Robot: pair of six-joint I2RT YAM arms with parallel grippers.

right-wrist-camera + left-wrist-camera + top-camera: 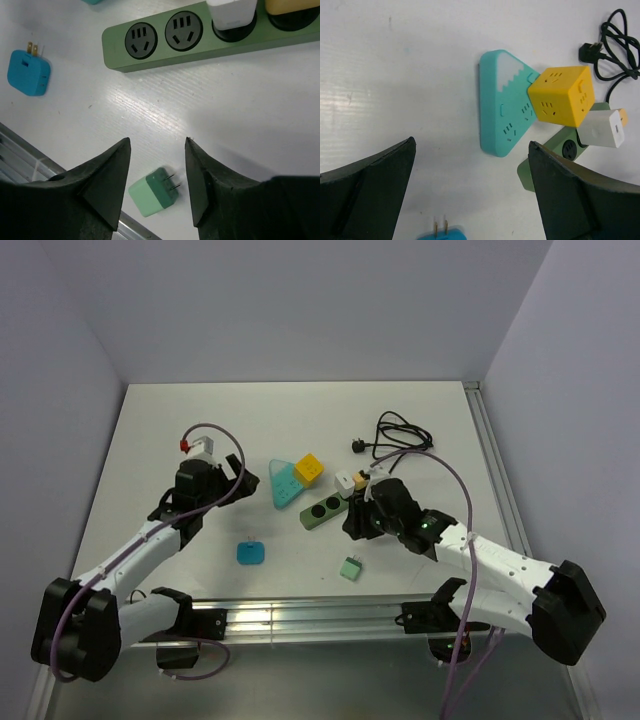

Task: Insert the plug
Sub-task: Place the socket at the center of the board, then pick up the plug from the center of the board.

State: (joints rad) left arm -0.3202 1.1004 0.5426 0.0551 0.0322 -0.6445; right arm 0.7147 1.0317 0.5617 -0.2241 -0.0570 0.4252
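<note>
Both plugs lay loose on the desk (pixel 250 110). The right gripper (pixel 157 142) hung with its fingers apart and empty, the green plug (pixel 154 197) at lower centre beneath it. I judged that placing right for a pickup. The power strip (pixel 161 40) along the top edge had two free sockets. The left gripper (pixel 471 145) gaped wide, holding nothing, and the blue plug (pixel 441 234) sat at the bottom edge.
</note>
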